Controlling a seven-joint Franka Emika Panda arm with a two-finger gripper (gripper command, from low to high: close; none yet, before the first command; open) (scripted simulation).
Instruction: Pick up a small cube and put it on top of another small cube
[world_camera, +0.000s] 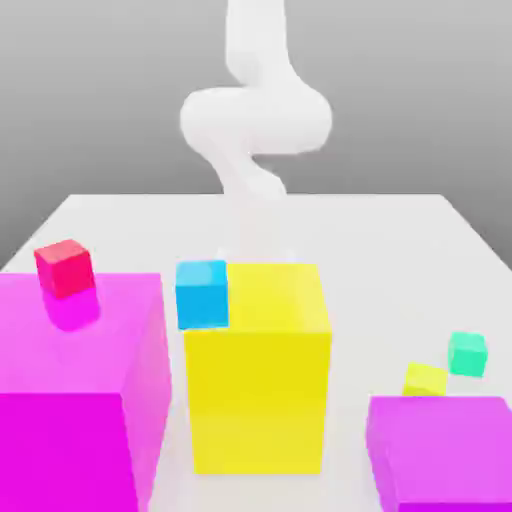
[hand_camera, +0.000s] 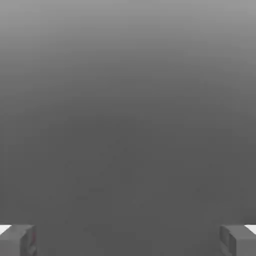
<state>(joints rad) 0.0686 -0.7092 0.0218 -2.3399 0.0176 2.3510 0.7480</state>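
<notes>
Gripper (hand_camera: 128, 242): fingers (hand_camera: 17, 241) spread wide, holding nothing | teal cube (world_camera: 467, 354): on table (world_camera: 380, 250), exterior view's right, just beside yellow cube (world_camera: 425, 379) | handling: likely light, rigid, smooth; take hold across two opposite flat sides

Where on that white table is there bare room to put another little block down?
The white table looks bare behind the big yellow block, out to its far edge, especially toward the exterior view's right. It is crowded near the camera: big magenta block, yellow block, second magenta block, with the tiny teal-green cube and tiny yellow cube close by.
</notes>
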